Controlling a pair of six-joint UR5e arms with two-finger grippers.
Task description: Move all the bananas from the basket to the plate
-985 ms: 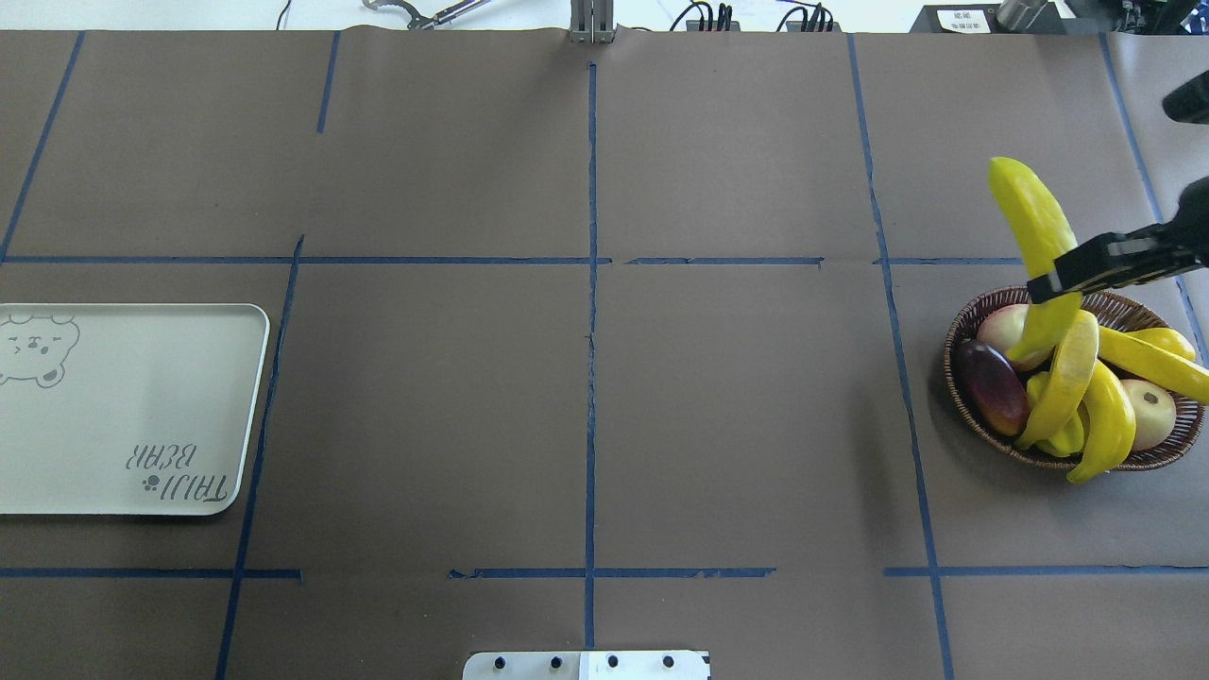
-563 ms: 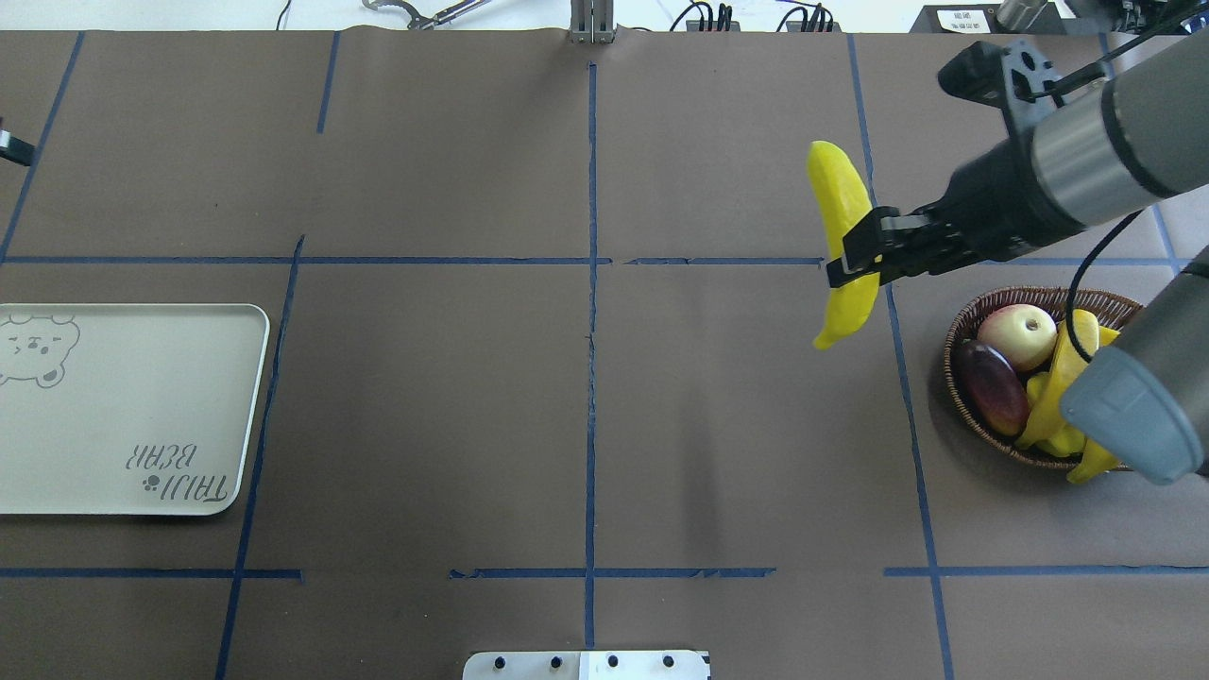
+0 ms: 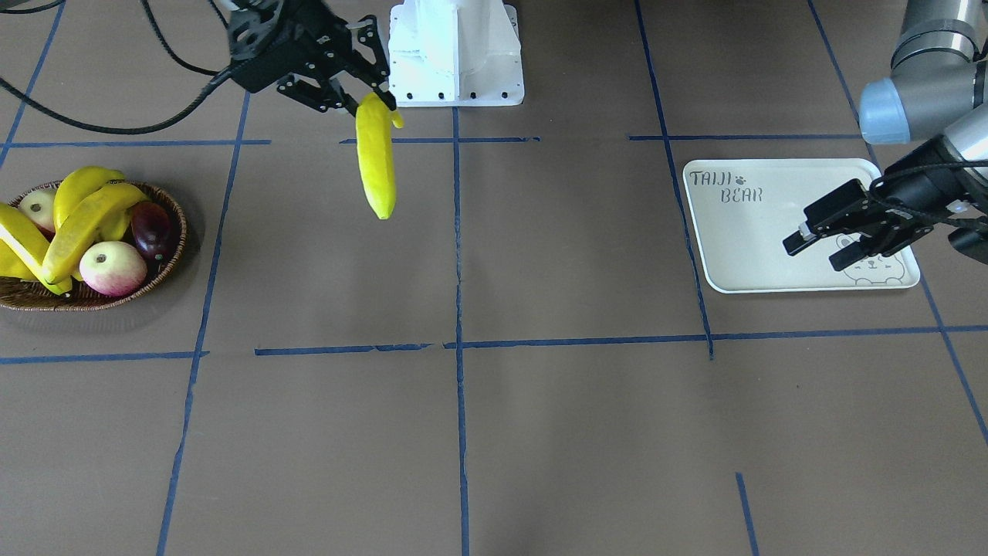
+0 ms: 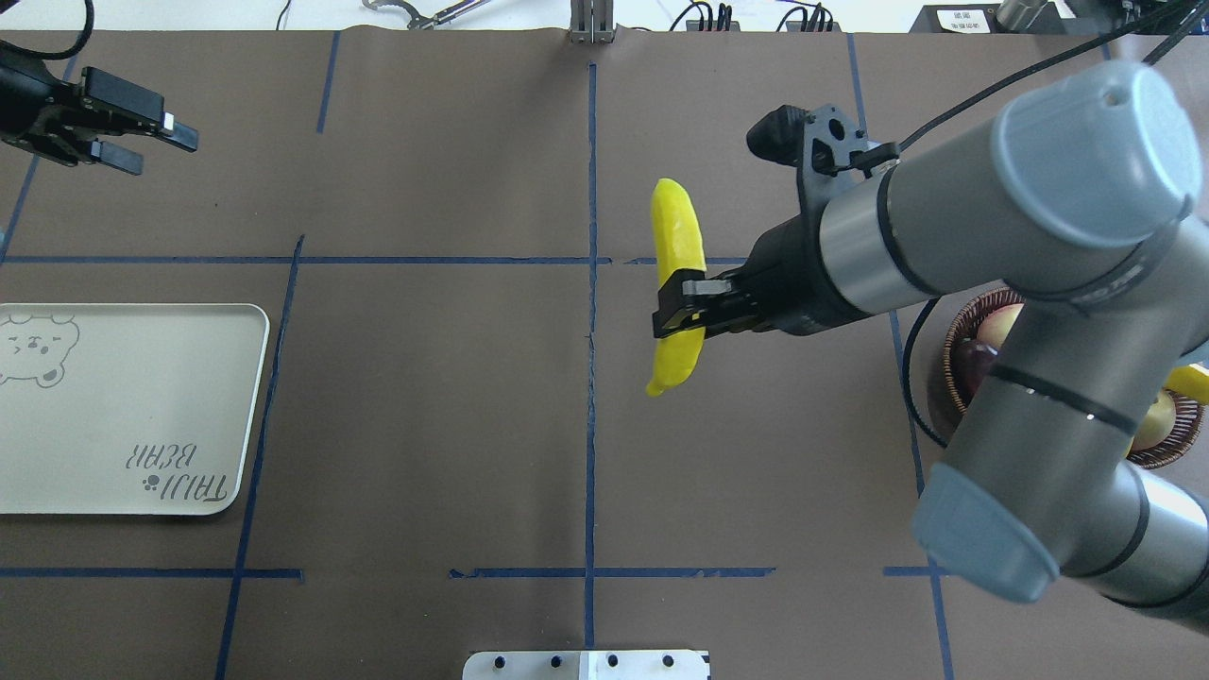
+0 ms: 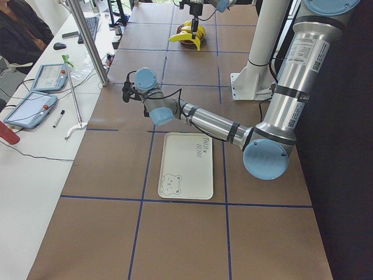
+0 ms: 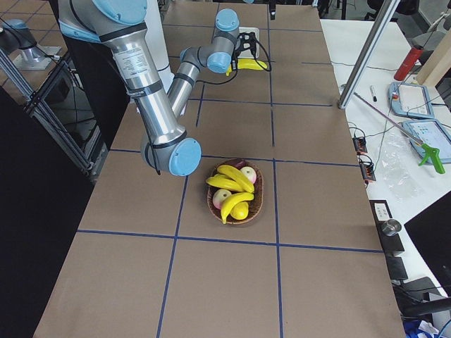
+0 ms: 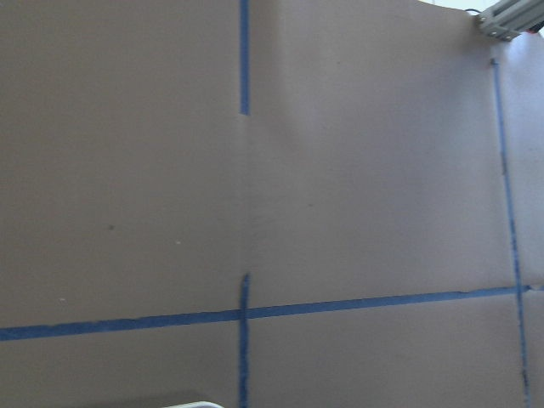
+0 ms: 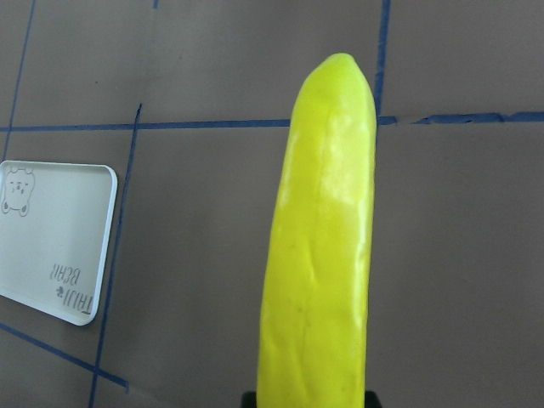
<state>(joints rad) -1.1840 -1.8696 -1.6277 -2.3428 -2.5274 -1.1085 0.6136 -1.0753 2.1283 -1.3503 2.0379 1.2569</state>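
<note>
My right gripper [image 4: 678, 316] is shut on one yellow banana [image 4: 676, 247] and holds it in the air near the table's middle; the banana also shows in the front view [image 3: 376, 170] and fills the right wrist view [image 8: 323, 255]. The wicker basket [image 3: 93, 297] at the table's right end holds three more bananas [image 3: 85, 220]; in the overhead view my right arm hides most of it. The white plate [image 4: 123, 406] lies bare at the left end. My left gripper [image 4: 168, 154] is open and empty, raised near the plate, and it also shows in the front view [image 3: 810, 255].
Two apples [image 3: 112, 268] and a dark purple fruit [image 3: 152, 228] also lie in the basket. The robot's white base [image 3: 455, 54] stands at the table's near edge. Blue tape lines cross the brown cover. Tablets and a person [image 5: 23, 26] are at the side table.
My right arm has carried the banana from above the basket leftward to near the table's middle. My left gripper has come into the overhead view at the far left.
</note>
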